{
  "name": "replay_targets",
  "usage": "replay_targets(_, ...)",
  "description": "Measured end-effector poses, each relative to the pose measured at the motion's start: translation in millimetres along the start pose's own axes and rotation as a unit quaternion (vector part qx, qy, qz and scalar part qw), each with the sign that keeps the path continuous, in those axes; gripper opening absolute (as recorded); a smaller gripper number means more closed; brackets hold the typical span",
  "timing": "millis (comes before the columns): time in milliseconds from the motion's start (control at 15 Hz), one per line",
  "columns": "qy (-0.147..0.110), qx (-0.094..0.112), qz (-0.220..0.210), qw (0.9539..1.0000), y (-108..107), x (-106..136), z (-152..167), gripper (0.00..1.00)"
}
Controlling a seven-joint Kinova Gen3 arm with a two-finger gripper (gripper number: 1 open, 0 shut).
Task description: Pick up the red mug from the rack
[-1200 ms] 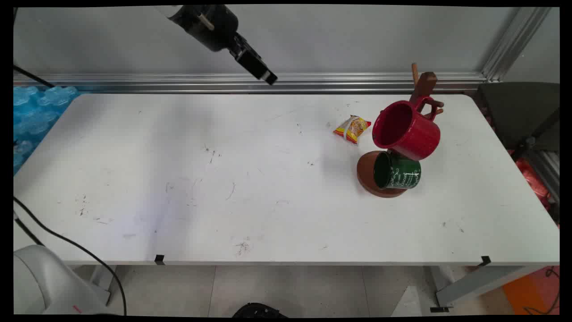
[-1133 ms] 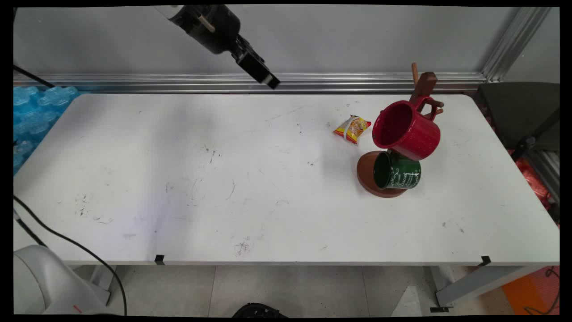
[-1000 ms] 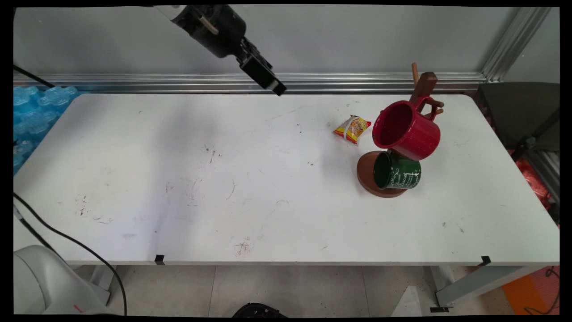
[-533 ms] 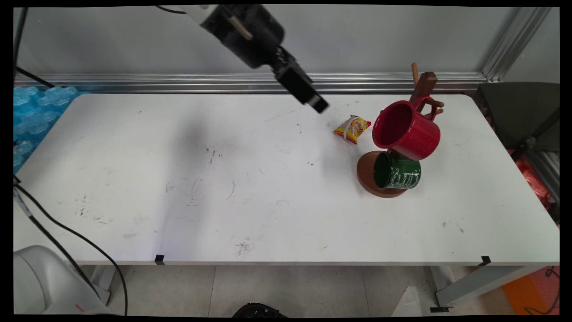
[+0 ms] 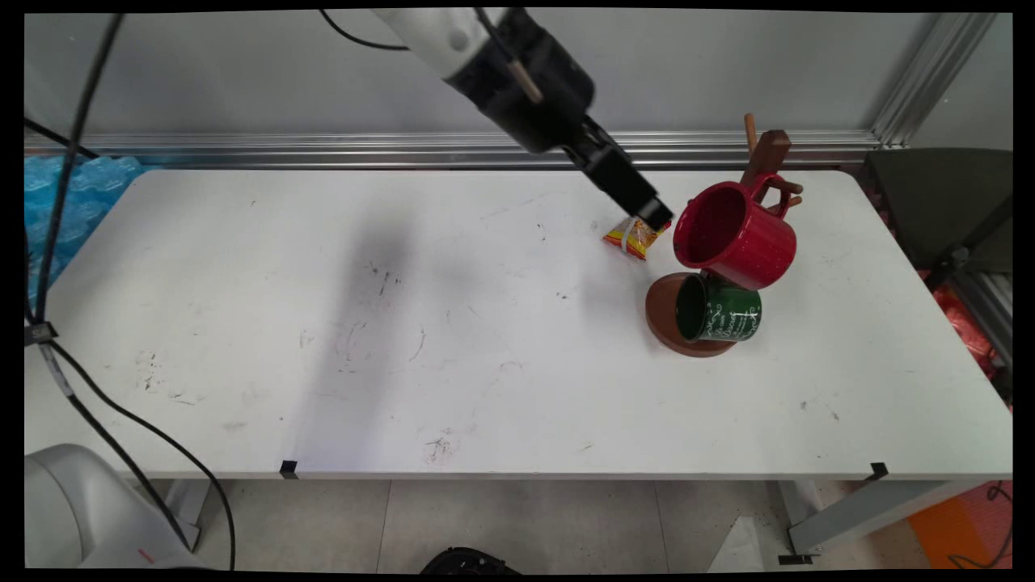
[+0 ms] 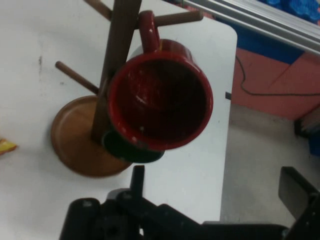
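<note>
My black gripper (image 5: 653,215) hangs just left of a red mug (image 5: 734,235) that hangs by its handle on a wooden mug tree (image 5: 769,156). The mug's mouth faces the gripper. A green mug (image 5: 719,310) hangs lower, over the tree's round base (image 5: 661,312). A yellow-red snack packet (image 5: 633,237) lies on the table, partly under the gripper. In the hand view the red mug (image 6: 160,97) fills the middle, the green mug (image 6: 131,150) peeks from below it, and the gripper (image 6: 215,185) stands open with nothing between its fingers (image 6: 137,177).
Blue bubble wrap (image 5: 57,210) lies off the table's left end. An aluminium rail (image 5: 323,149) runs along the back edge. A dark chair (image 5: 942,202) stands at the right. Black cables (image 5: 89,404) hang at the left.
The gripper has swept from above the table's back middle to the right, ending beside the red mug. The mugs, tree and packet have not moved.
</note>
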Motion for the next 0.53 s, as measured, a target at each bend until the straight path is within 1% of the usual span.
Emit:
replay_targets(267, 0.011, -0.006, -0.012, 0.9999, 8, 9, 36, 1.00)
replay_targets(533, 0.018, -0.009, -0.019, 0.9996, 12, 15, 61, 1.00)
